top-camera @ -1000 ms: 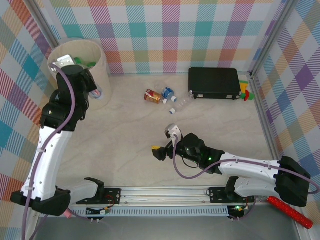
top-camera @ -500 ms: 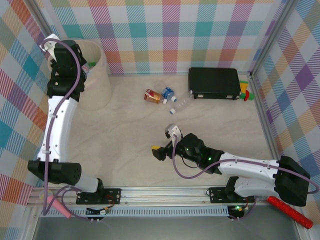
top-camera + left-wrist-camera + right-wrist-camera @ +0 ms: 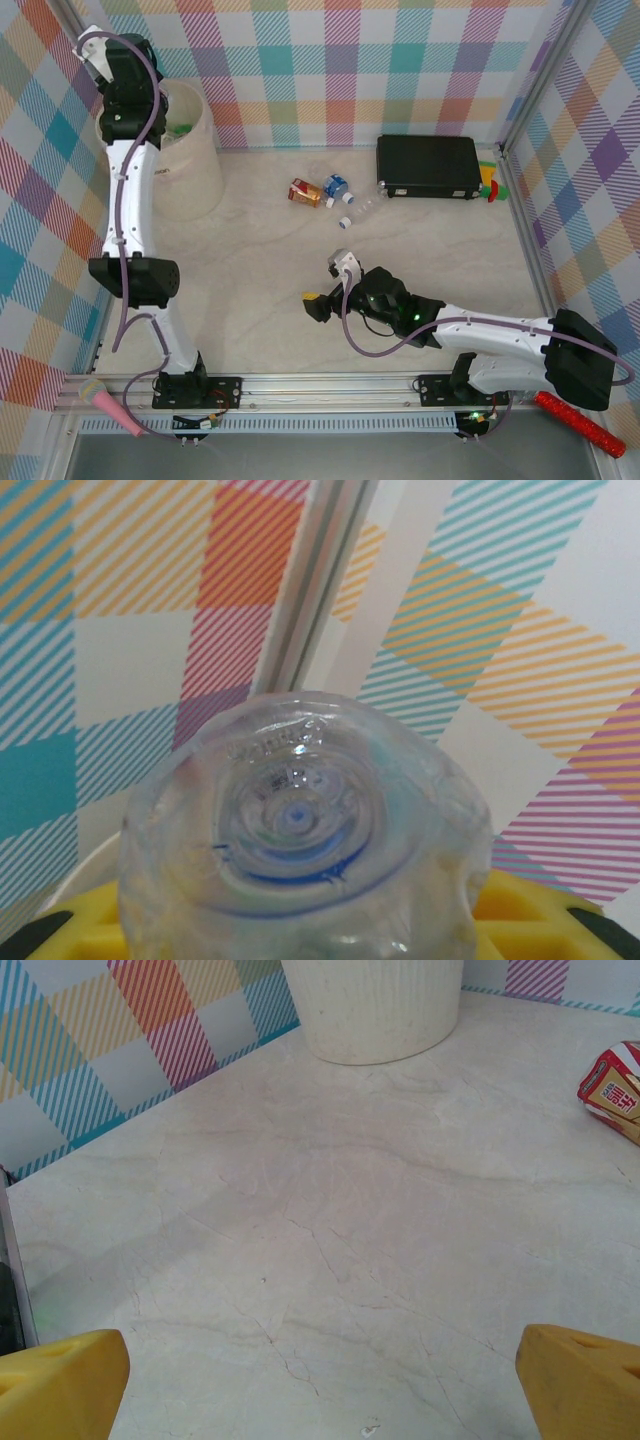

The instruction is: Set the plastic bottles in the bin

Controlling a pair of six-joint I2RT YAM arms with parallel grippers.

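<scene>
The bin (image 3: 195,172) stands at the table's (image 3: 250,280) far left, a rectangular case (image 3: 428,165) at far right; three bottles (image 3: 337,186) lie between them, nearer the case.

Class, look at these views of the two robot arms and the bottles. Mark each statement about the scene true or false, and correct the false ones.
1. The left pincer grips a clear bottle. True.
2. The right pincer is shut on a bottle. False: it is open, low over the table, with nothing between its fingers.
3. The black case lies inside the bin. False: the case lies on the table at the far right, and the bin stands at the far left.
4. A brown-labelled bottle lies on the table beside a blue-labelled bottle, outside the bin. True.
</scene>
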